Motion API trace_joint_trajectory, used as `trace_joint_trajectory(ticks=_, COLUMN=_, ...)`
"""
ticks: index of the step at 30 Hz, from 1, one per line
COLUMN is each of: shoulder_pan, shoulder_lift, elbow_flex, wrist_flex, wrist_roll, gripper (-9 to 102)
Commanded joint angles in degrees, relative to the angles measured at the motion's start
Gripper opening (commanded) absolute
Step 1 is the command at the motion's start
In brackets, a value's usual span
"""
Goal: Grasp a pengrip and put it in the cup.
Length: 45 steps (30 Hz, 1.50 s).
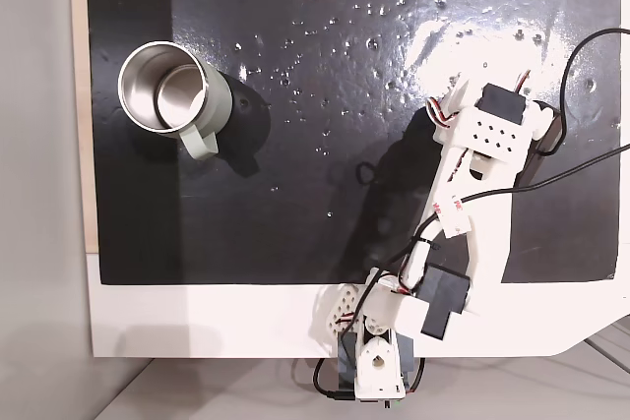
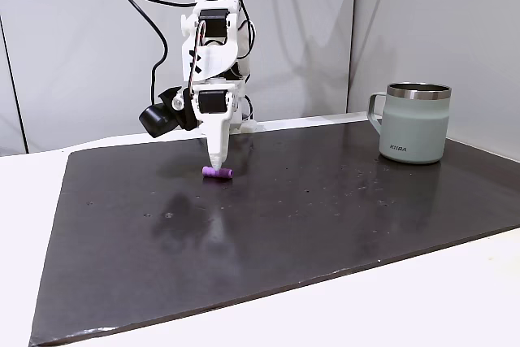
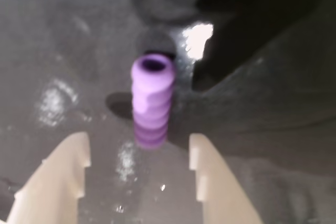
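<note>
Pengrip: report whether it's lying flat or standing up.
Lying flat. The pengrip rests on its side on the dark mat, just below the open hand.

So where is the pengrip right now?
In a fixed view the pengrip lies on the black mat, directly under the gripper, far left of the cup. In the wrist view it sits between the open fingers.

mat (image 2: 325,217) between pengrip (image 2: 217,172) and cup (image 2: 414,123) is bare, nothing standing in that stretch. cup sits alone near one mat corner, well apart from the arm, mouth open upward, handle (image 1: 197,141) sticking out on one side. in the wrist view gripper (image 3: 139,153) fingers are spread either side of the pengrip with a gap on each side.
</note>
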State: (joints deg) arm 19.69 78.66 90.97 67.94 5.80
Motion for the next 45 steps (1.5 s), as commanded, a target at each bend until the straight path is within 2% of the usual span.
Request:
trace_joint_trajectory(ticks=1, shoulder_pan=0.7, shoulder_lift=-1.23, elbow_flex=-4.92, wrist_flex=0.88, wrist_roll=-0.79, gripper=24)
trace_joint_trajectory(ticks=6, shoulder_pan=0.44, shoulder_lift=-4.13, elbow_flex=-4.92, wrist_flex=1.49, wrist_roll=-1.14, gripper=20)
trace_joint_trajectory(ticks=9, shoulder_pan=0.44, shoulder_lift=-4.92, elbow_flex=-4.92, wrist_flex=1.85, wrist_roll=-1.41, gripper=7)
trace_joint_trajectory(ticks=12, shoulder_pan=0.18, shoulder_lift=-5.54, elbow_flex=-4.48, wrist_flex=2.02, wrist_roll=-2.81, gripper=0)
trace_joint_trajectory(ticks=16, shoulder_pan=-0.53, shoulder_lift=-4.39, elbow_flex=-4.31, wrist_flex=3.69, wrist_roll=-1.32, gripper=0)
trace_joint_trajectory(ticks=20, shoulder_pan=-4.13, shoulder_lift=3.69, elbow_flex=-2.72, wrist_flex=6.77, wrist_roll=0.88, gripper=0)
trace_joint_trajectory(ticks=29, shoulder_pan=-19.16, shoulder_lift=21.8, elbow_flex=-2.64, wrist_flex=10.28, wrist_roll=3.25, gripper=0)
trace_joint_trajectory(ticks=37, shoulder_pan=-39.46, shoulder_lift=20.74, elbow_flex=-15.03, wrist_flex=11.69, wrist_roll=7.65, gripper=0)
trace_joint_trajectory(ticks=45, shoulder_pan=-51.86, shoulder_lift=13.45, elbow_flex=-30.59, wrist_flex=11.78, wrist_roll=8.44, gripper=0)
